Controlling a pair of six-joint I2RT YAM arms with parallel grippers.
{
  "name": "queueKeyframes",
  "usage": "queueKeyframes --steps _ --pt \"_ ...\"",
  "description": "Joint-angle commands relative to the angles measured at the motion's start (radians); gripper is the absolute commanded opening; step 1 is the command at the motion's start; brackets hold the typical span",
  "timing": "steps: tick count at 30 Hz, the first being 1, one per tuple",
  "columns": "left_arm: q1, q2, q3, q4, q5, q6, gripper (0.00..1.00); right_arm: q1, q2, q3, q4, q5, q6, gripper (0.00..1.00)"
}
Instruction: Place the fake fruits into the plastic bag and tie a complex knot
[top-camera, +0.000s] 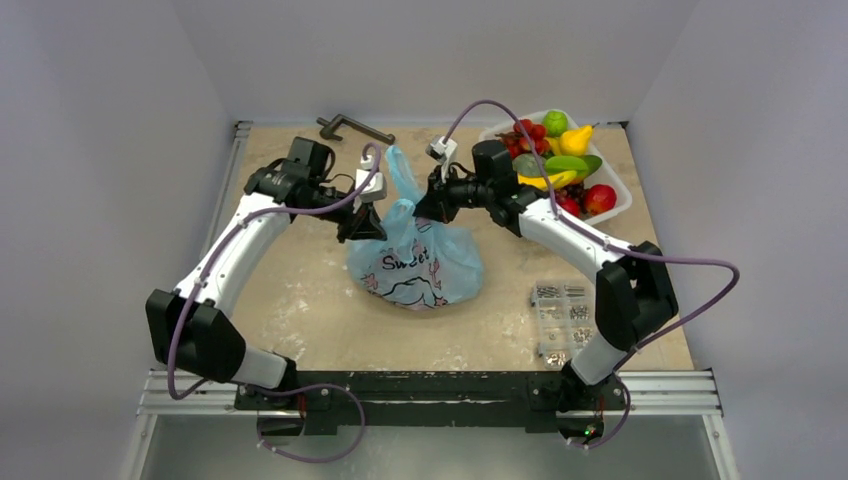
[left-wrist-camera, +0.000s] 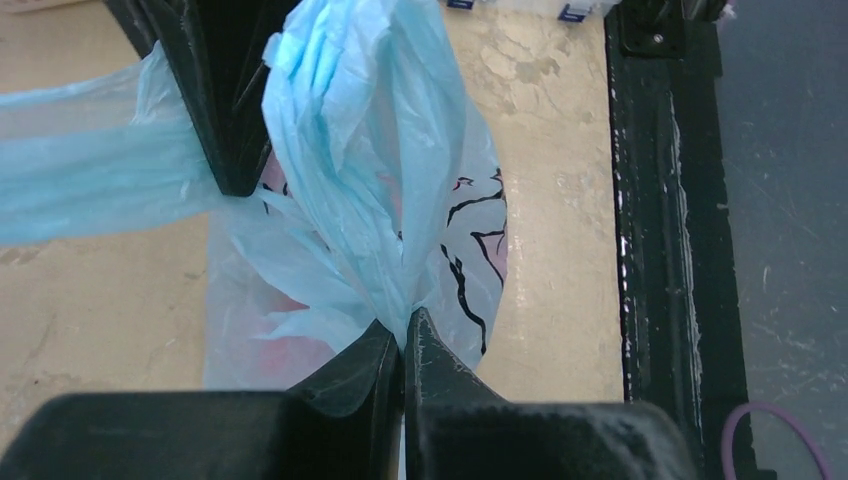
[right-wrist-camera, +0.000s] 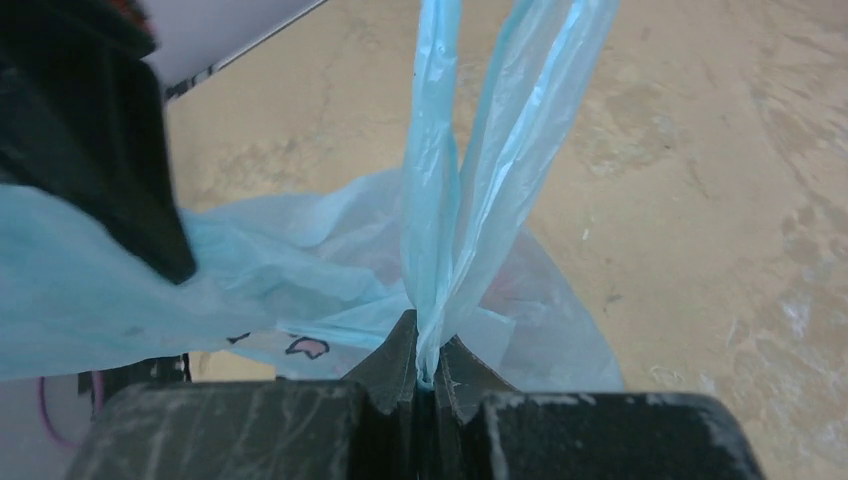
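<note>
The light-blue plastic bag (top-camera: 420, 265) sits bulging at the table's middle, its printed white patch facing the near side. Reddish shapes show faintly through its film in the wrist views. My left gripper (top-camera: 365, 225) is shut on one bunched handle of the bag (left-wrist-camera: 360, 180). My right gripper (top-camera: 425, 208) is shut on the other handle loop (right-wrist-camera: 470, 170), which stretches away from its jaws (right-wrist-camera: 428, 350). The handles rise and cross above the bag. Several fake fruits (top-camera: 560, 165), banana, red, green and yellow pieces, lie in the white tray (top-camera: 622, 205) at the back right.
A clear box of metal screws (top-camera: 562, 318) lies near the right arm's base. A dark metal clamp (top-camera: 352, 127) lies at the back edge. A black rail (top-camera: 430, 385) runs along the near edge. White walls enclose the table.
</note>
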Motion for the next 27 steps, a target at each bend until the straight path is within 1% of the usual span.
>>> queueKeyframes --steps 1,4,5,8,12,14,17,19,21,23,27 --pt "-0.035 0.085 0.091 -0.169 -0.026 0.190 0.00 -0.002 0.009 0.087 -0.137 -0.276 -0.280 0.00" --pt "-0.042 0.130 0.118 -0.135 -0.061 0.180 0.00 -0.003 0.032 0.120 -0.199 -0.327 -0.335 0.01" --pt "-0.045 0.138 0.118 -0.114 -0.075 0.173 0.00 -0.003 0.035 0.128 -0.223 -0.340 -0.357 0.03" --pt "-0.048 0.158 0.115 -0.065 -0.093 0.154 0.00 -0.003 0.034 0.131 -0.238 -0.380 -0.372 0.17" --pt "-0.048 0.162 0.099 -0.010 -0.095 0.126 0.00 -0.003 0.023 0.116 -0.238 -0.416 -0.382 0.42" --pt "-0.048 0.144 0.069 0.030 -0.088 0.111 0.00 -0.002 0.021 0.111 -0.244 -0.426 -0.390 0.52" --pt "-0.048 0.126 0.039 0.089 -0.080 0.079 0.00 -0.002 0.019 0.108 -0.246 -0.422 -0.386 0.65" --pt "-0.048 0.126 0.034 0.120 -0.085 0.044 0.00 -0.002 0.017 0.104 -0.245 -0.421 -0.384 0.72" --pt "-0.050 0.125 0.028 0.140 -0.075 0.029 0.00 -0.003 0.011 0.093 -0.212 -0.416 -0.358 0.76" --pt "-0.056 0.124 0.027 0.159 -0.056 0.015 0.00 -0.003 0.009 0.076 -0.141 -0.422 -0.294 0.76" --pt "-0.081 0.123 0.020 0.213 -0.036 -0.004 0.00 -0.001 0.017 0.078 -0.111 -0.436 -0.257 0.72"
